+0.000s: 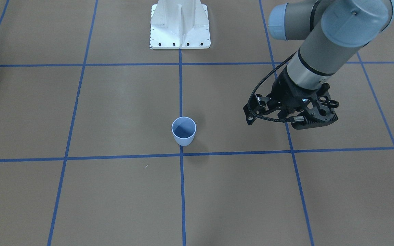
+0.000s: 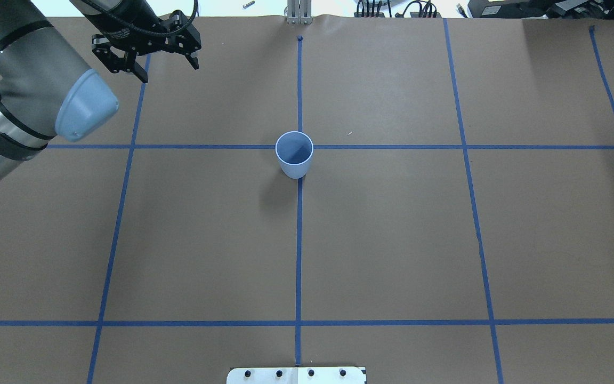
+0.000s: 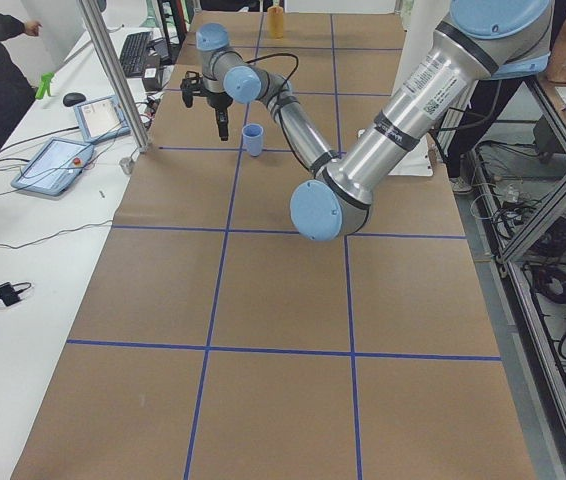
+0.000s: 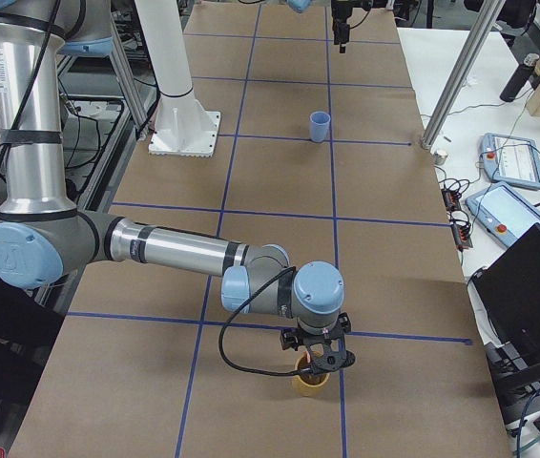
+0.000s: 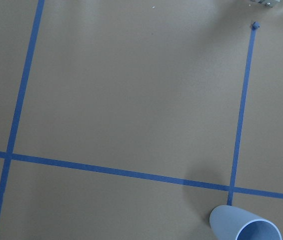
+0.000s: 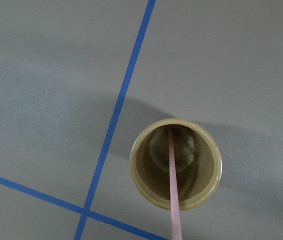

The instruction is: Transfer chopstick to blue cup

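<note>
We find the cup (image 2: 294, 154) at the middle of the table (image 2: 392, 240), beside a tape crossing (image 1: 182, 155). The chopstick (image 6: 173, 185) stands in a second cup (image 6: 212, 165) near the table's right end, under the right gripper (image 4: 320, 361).

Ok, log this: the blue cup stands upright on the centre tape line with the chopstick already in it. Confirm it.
One point is wrong. The blue cup stands upright on the centre tape line, but it is empty, as the overhead exterior view shows. The chopstick is in the tan cup, per the right wrist view.
</note>
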